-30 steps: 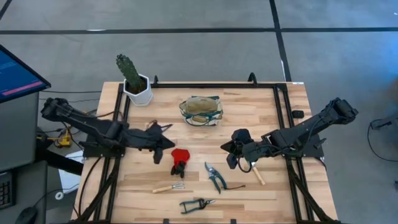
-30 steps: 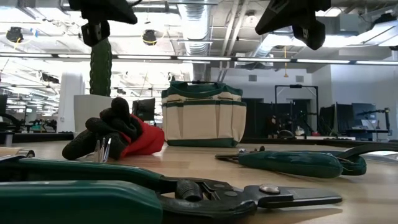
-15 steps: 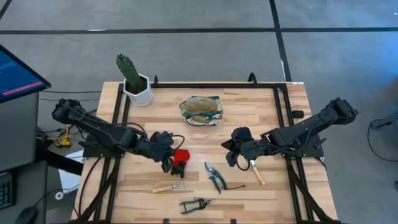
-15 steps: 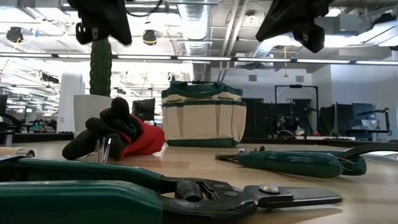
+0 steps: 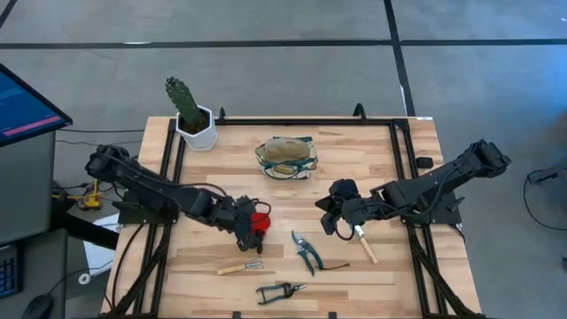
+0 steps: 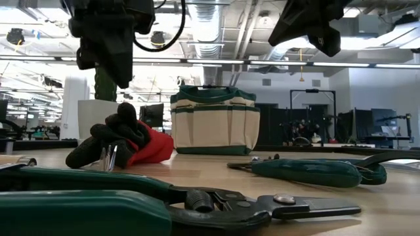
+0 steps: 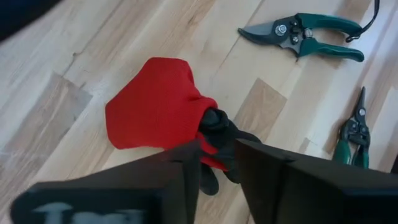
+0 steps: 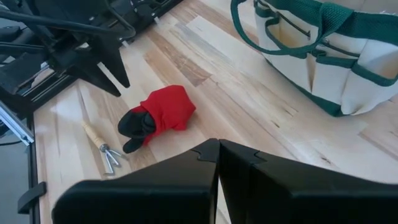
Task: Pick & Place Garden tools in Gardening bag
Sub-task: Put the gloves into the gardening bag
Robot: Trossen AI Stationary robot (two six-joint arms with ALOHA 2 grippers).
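Overhead, left end effector (image 5: 245, 227) — fingers slightly parted — partly hides red-and-black glove (image 5: 258, 223).

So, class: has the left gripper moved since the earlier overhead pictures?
Yes. In the high view the left gripper has come down toward the red-and-black glove, and is now right over it.

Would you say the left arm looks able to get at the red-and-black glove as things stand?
Probably yes: the left gripper hovers right above the red-and-black glove, fingers parted, nothing between them.
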